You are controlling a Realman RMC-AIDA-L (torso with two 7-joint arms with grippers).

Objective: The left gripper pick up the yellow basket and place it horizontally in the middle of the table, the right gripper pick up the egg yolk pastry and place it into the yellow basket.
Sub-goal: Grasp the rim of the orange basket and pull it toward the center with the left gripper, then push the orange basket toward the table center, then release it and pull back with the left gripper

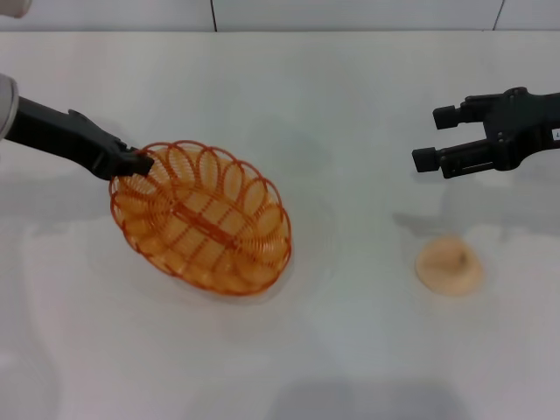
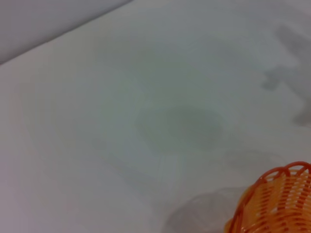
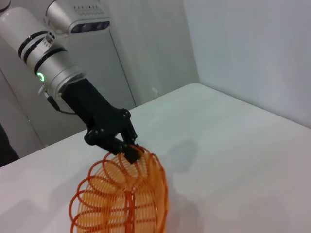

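Left gripper (image 1: 138, 161) clamped on the basket (image 1: 203, 219) rim, basket tilted off the table (image 1: 350, 350). Right gripper (image 1: 437, 138) open, above and beyond the pastry (image 1: 449, 265). Risk: the thin rim hold may let the basket swing or slip, landing askew.

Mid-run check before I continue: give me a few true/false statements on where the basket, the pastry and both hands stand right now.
1. The left hand is clamped on the rim of the yellow basket. True.
2. The egg yolk pastry lies inside the basket. False: it sits on the bare table, well to the basket's right.
3. The right hand is shut on the pastry. False: it is open, hovering apart from the pastry and holding nothing.
4. The basket is empty. True.
5. The basket lies flat with its long side straight across the table. False: in the right wrist view it is tipped up on its edge, and in the head view it sits diagonally.
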